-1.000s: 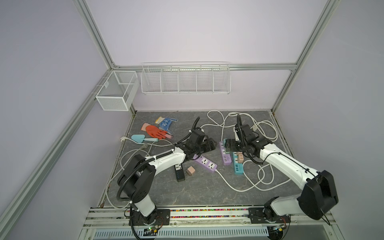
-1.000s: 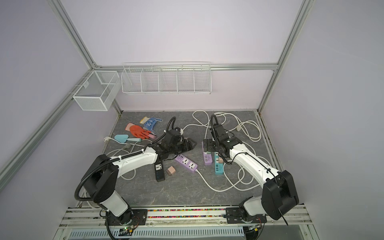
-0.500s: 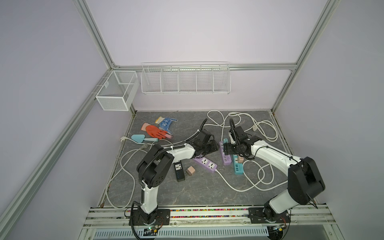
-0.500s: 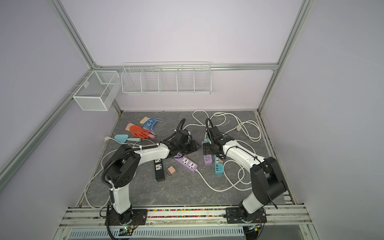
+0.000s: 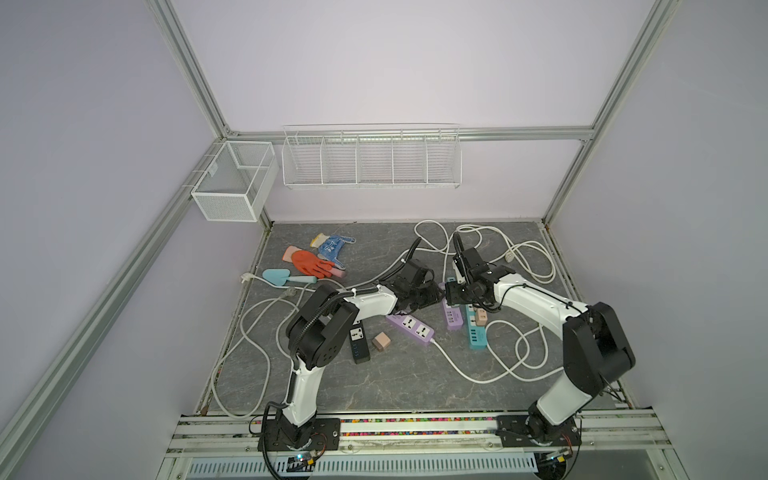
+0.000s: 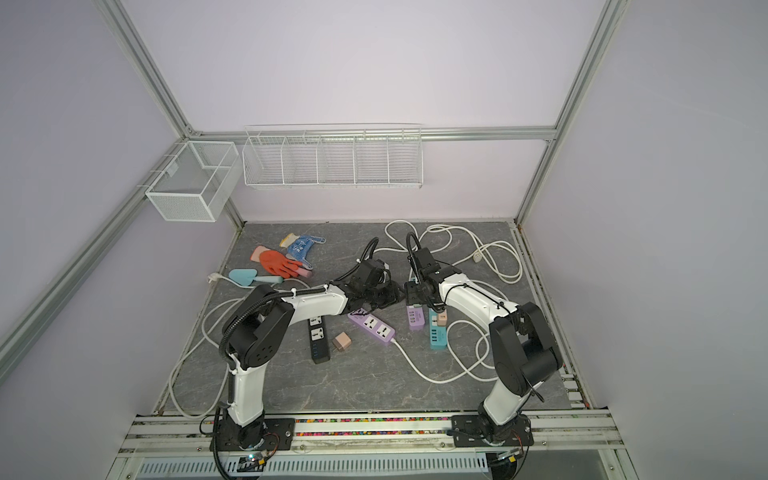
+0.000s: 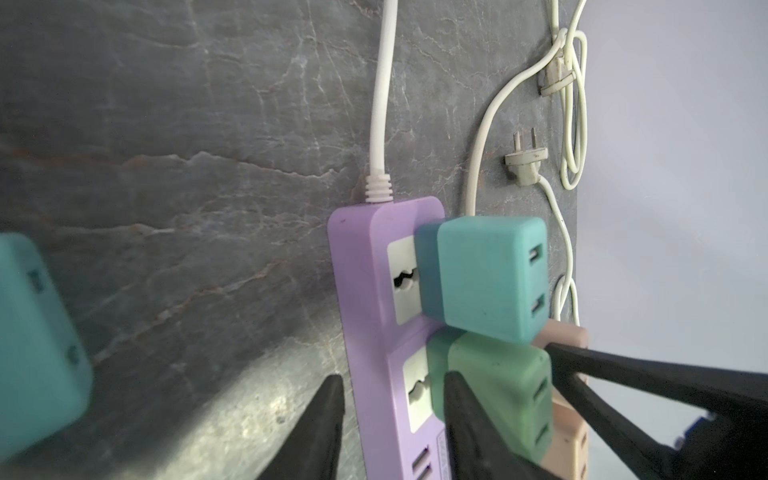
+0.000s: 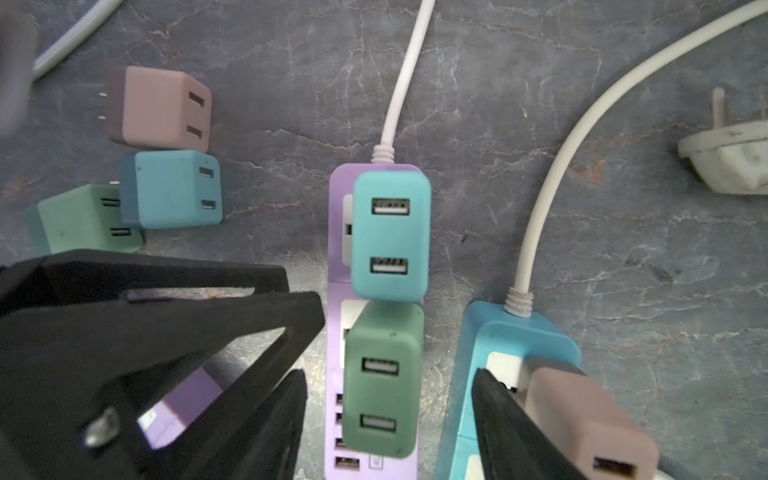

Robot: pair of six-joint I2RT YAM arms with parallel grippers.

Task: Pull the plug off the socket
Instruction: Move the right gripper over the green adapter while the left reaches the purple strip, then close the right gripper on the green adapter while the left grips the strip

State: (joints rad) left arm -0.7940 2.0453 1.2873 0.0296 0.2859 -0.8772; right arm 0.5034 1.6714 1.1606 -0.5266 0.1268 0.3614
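Note:
A purple socket strip (image 7: 365,291) (image 5: 454,321) lies mid-table with a teal plug (image 8: 390,237) and a green plug (image 8: 382,382) (image 7: 498,386) seated in it. My right gripper (image 8: 386,371) (image 5: 453,296) is open and straddles the green plug, with a gap on each side. My left gripper (image 7: 390,378) (image 5: 432,297) reaches in from the left. Its jaws stand narrow about the strip's near long edge, beside the green plug. A thin gap shows at the outer finger, so it reads as open.
A blue strip (image 8: 469,353) with a pink plug (image 8: 582,415) lies right beside the purple one. Three loose plugs (image 8: 174,189) sit past my left gripper. Another purple strip (image 5: 409,328), a black strip (image 5: 359,343), a pink cube (image 5: 381,341), white cords (image 5: 519,365) and gloves (image 5: 309,262) lie around.
Both arms have swung inward and down onto the purple strip, and the two grippers now meet over it. Both sets of jaws have narrowed.

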